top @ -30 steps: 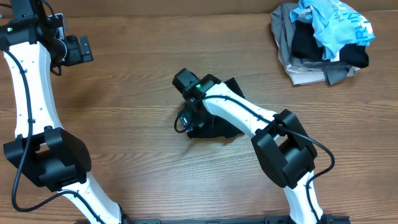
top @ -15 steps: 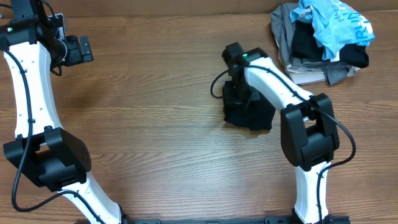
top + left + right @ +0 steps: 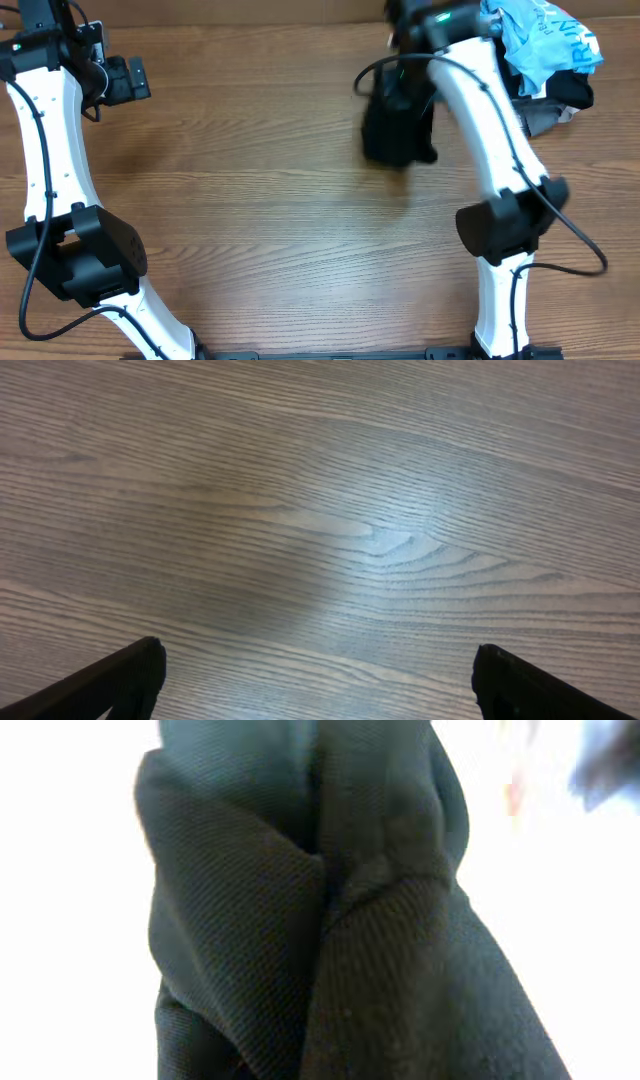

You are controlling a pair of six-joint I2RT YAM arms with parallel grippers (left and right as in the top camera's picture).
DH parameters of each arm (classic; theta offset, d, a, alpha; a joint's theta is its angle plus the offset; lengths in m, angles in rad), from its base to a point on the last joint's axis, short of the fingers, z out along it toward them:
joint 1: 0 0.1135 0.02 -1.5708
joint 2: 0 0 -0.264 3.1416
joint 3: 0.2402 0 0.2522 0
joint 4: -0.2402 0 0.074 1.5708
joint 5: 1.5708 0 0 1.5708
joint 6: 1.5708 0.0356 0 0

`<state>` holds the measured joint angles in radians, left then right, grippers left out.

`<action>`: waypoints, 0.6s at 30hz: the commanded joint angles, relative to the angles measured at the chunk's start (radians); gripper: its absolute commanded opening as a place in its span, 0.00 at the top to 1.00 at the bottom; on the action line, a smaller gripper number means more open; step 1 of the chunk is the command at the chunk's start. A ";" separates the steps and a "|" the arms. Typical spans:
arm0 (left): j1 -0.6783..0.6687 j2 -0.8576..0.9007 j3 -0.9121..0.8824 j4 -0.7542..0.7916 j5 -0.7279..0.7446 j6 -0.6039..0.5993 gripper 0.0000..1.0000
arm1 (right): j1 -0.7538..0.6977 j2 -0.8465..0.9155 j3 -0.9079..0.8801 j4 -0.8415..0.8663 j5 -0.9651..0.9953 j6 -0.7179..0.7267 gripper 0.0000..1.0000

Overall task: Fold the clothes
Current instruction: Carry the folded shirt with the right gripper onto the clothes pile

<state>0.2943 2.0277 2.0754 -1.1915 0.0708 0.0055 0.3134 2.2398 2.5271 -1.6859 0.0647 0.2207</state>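
Note:
The clothes, a bunched black T-shirt (image 3: 395, 130), hang in the air above the table's back right part. My right gripper (image 3: 405, 82) is shut on the top of the bundle. In the right wrist view, black knit fabric (image 3: 330, 940) fills the middle of the frame and hides the fingers. My left gripper (image 3: 125, 80) stands at the far left back of the table, away from the shirt. In the left wrist view the left gripper (image 3: 320, 682) is open wide over bare wood, with only its dark fingertips (image 3: 125, 680) showing.
A heap of grey and black garments (image 3: 490, 100) with a light blue printed garment (image 3: 540, 40) on top lies at the back right corner, close behind the hanging shirt. The wooden table (image 3: 250, 220) spreads below.
My right gripper has shut on the black T-shirt at the table's middle and carried it up and toward the back right, near the heap. The left arm has not moved.

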 commanded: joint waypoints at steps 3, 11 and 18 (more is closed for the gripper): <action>-0.007 0.013 0.019 0.000 0.008 -0.010 0.00 | -0.078 -0.107 0.243 -0.008 0.137 -0.019 0.96; -0.009 0.013 0.019 0.027 0.009 -0.014 0.00 | -0.266 -0.114 0.349 0.089 0.362 -0.113 0.96; -0.008 0.013 0.019 0.031 0.008 -0.013 0.00 | -0.388 -0.098 0.330 0.383 0.436 -0.336 0.96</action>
<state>0.2943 2.0277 2.0754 -1.1683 0.0711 0.0048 -0.0544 2.1517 2.8449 -1.3830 0.4259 0.0265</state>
